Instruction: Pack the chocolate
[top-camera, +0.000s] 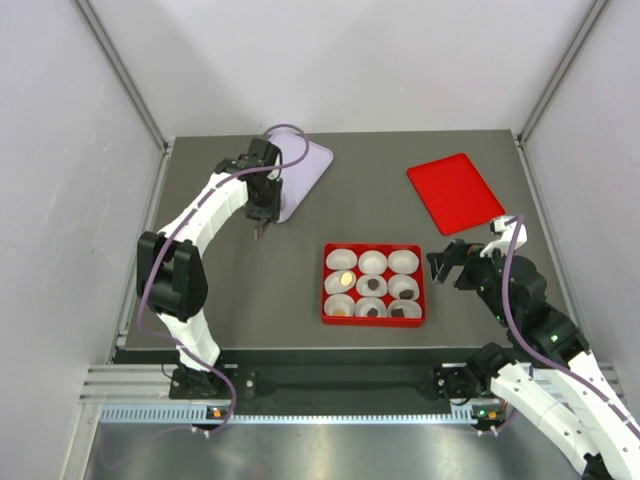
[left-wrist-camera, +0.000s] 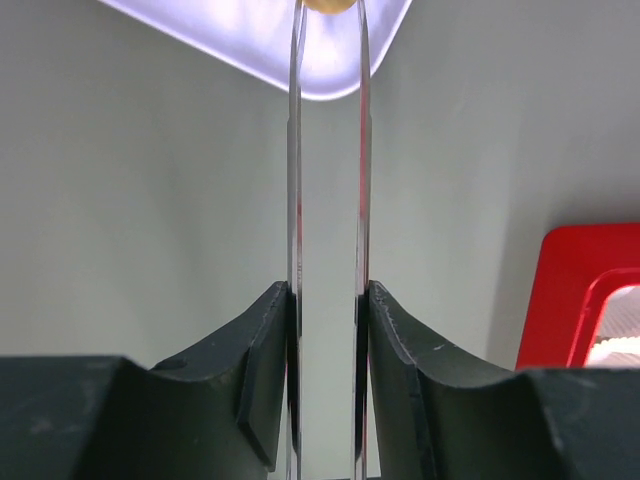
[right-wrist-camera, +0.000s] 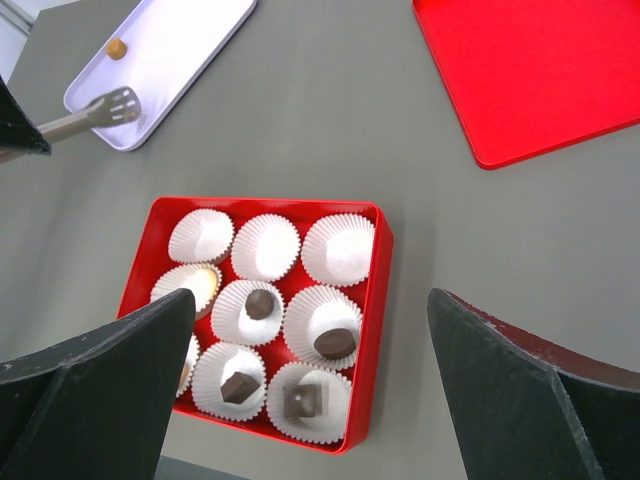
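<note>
Left gripper (left-wrist-camera: 328, 300) clamps thin metal tongs (left-wrist-camera: 296, 150), blades slightly apart, over the white tray (right-wrist-camera: 190, 40) at upper left, where one tan chocolate (right-wrist-camera: 117, 48) lies. Right gripper (top-camera: 443, 266) gapes empty beside the central red box (right-wrist-camera: 375, 290), whose paper cups (right-wrist-camera: 270, 245) hold dark chocolates (right-wrist-camera: 260, 303).

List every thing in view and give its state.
red box, open
white cups, six filled, three empty
red lid, off, lying flat
tray, holds one tan chocolate
tongs, clamped in left gripper
right gripper, open, empty
</note>
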